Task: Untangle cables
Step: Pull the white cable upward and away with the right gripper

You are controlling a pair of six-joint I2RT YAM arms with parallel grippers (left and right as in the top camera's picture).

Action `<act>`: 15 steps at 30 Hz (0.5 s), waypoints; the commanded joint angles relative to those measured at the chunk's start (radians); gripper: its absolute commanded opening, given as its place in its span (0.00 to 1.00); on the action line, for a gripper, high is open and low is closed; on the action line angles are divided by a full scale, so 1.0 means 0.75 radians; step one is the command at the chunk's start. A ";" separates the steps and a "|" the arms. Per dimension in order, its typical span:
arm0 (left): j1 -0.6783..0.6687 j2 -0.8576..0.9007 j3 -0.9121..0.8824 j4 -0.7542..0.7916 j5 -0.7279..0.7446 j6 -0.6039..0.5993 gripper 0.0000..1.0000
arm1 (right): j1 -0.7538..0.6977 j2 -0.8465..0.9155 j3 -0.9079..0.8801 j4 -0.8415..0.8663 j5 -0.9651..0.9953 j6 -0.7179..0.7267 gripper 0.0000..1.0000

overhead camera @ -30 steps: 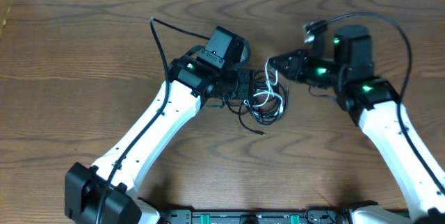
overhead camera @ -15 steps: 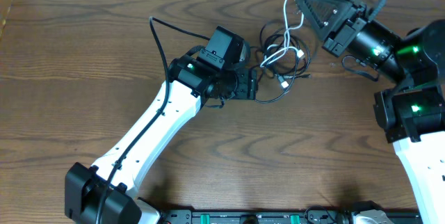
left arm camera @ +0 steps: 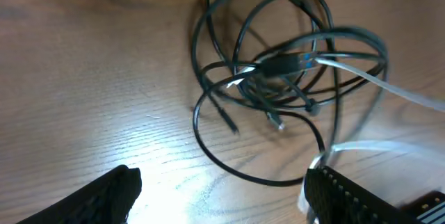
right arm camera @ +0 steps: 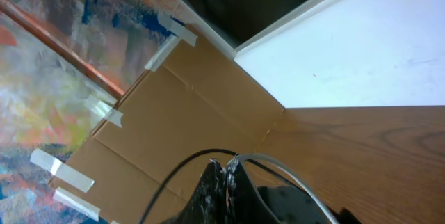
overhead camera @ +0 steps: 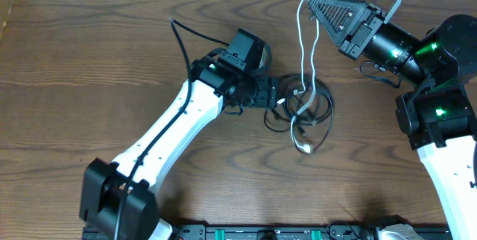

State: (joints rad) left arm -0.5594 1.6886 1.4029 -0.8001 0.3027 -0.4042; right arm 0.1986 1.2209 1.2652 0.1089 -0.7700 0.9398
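Left arm [overhead camera: 168, 132]: white link rising from its base at the table's near edge, angled up and to the right, ending in a black wrist near mid-table.
Left gripper [overhead camera: 273, 91]: points mostly down, low over the table, jaws set wide apart.
Right arm [overhead camera: 447, 173]: white link at the right edge, black upper joints, green lights lit.
Right gripper [overhead camera: 311, 1]: raised, points left near the far edge, fingertips pinched together on the white cable [overhead camera: 299, 42].

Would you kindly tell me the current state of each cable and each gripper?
white cable: a bend held up, the rest threaded through the tangle.
black cables: tangled in a heap.
left gripper: open, beside the tangle.
right gripper: shut on white cable.
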 commanded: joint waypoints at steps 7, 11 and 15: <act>-0.002 0.041 0.005 0.002 0.059 0.004 0.81 | 0.008 -0.010 0.015 0.019 0.144 0.035 0.02; -0.002 0.041 0.005 0.002 0.058 0.004 0.81 | 0.004 -0.010 0.015 0.119 0.317 0.105 0.02; -0.002 0.041 0.005 0.005 0.058 0.004 0.81 | 0.002 -0.010 0.040 0.257 0.392 0.109 0.02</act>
State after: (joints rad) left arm -0.5594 1.7130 1.4029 -0.7986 0.3386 -0.4042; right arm 0.1986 1.2209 1.2667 0.2806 -0.5655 0.9977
